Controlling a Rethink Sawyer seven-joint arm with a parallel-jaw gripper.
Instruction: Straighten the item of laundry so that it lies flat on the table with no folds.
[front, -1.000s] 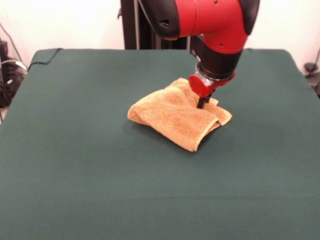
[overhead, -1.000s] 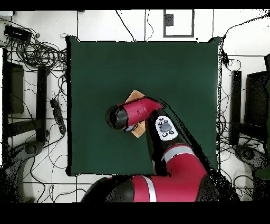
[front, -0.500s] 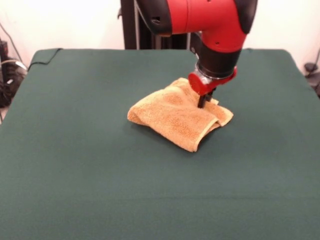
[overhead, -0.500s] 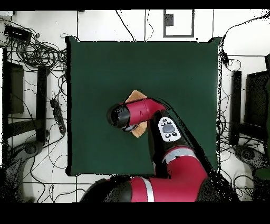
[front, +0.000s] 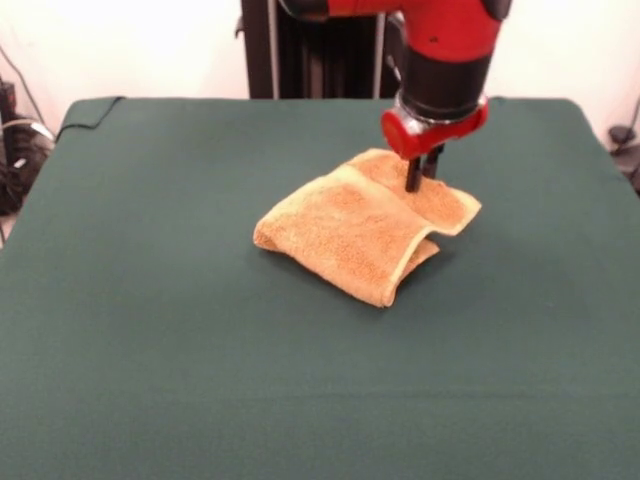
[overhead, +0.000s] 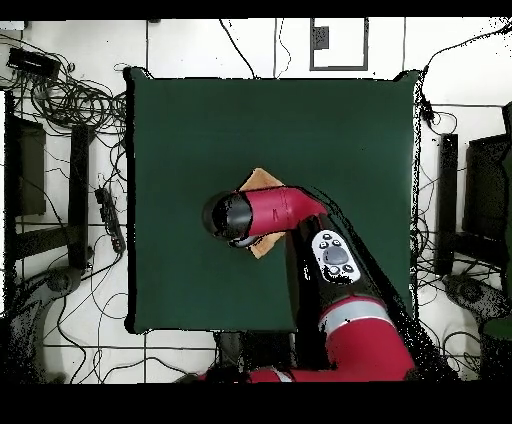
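Observation:
The orange-tan towel (front: 350, 225) lies folded over itself at the middle of the dark green table (front: 150, 330). Its front fold stands up a little and its far right part is held up off the table. My gripper (front: 423, 184) points down at that far right part, and its black fingers (front: 412, 176) are pinched on the cloth there. In the overhead view the red arm covers most of the towel (overhead: 262, 181); only two corners show, and the gripper itself is hidden under the arm.
Cables and black equipment (overhead: 60, 110) lie on the floor to the left of the table in the overhead view. A fold of the green cloth (front: 90, 112) rises at the table's far left corner in the front view.
My gripper has moved up and towards the far right, drawing the towel's right corner with it. The towel's top layer has spread out a little on that side.

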